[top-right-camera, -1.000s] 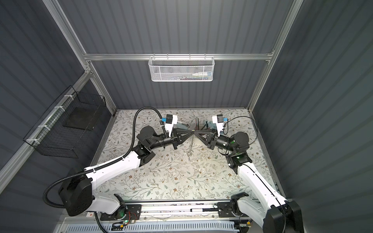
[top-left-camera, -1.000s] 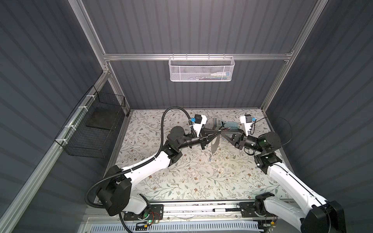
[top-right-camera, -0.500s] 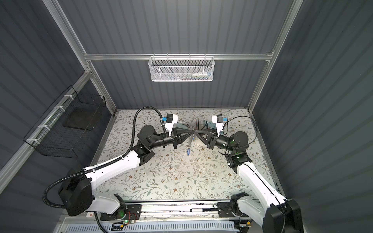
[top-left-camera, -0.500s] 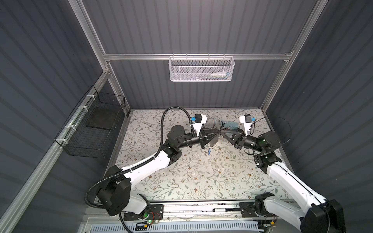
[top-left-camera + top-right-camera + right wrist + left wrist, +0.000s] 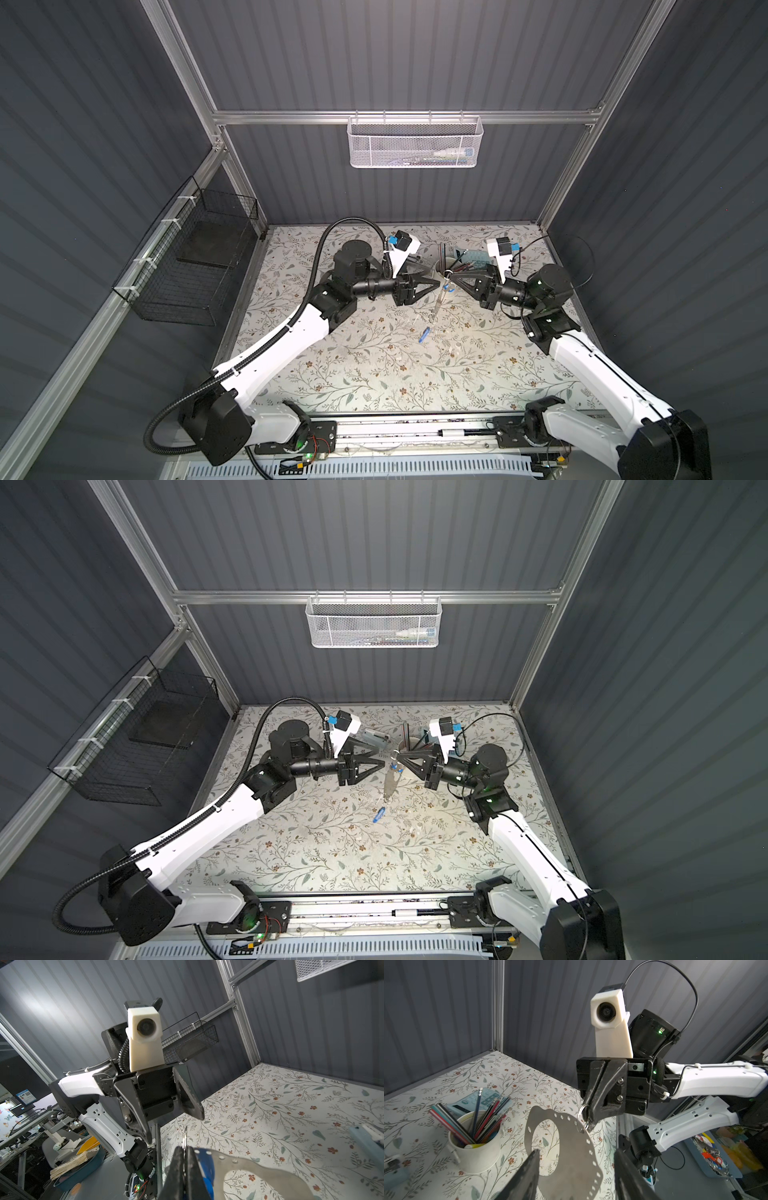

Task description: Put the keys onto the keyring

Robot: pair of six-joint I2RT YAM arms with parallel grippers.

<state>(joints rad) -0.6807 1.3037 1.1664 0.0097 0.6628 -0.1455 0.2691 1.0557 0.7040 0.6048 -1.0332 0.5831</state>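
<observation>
- Pinching a small split ring point(image 5: 581, 1114) w/ right gripper point(image 5: 588, 1119), jaws pressed tight on it. Hanging from that ring, just beside the white cup point(image 5: 477, 1157) and clear of the table point(image 5: 374, 374): the keyring point(image 5: 575, 1159).
- Hovering close by w/ left gripper point(image 5: 174, 1126), jaws part open, gripping nothing.
- Approx. halfway, by the look of it: one blue-tagged key point(image 5: 205, 1169) right at the pinched ring, prob. already on, though the link itself is hidden.
- Second blue-tagged piece hanging from the keyring's lower end, clear of the table.
- Inside the cup: a tight bunch of pencils point(image 5: 481, 1113), leaning on the rim.
- High behind the cup, a white mesh basket point(image 5: 374, 145) w/ a few small items, too small to name.
- Well apart from the cup, on the side wall, a black wire basket point(image 5: 183, 291) w/ a dark flat thing point(image 5: 208, 249) at the bottom.
</observation>
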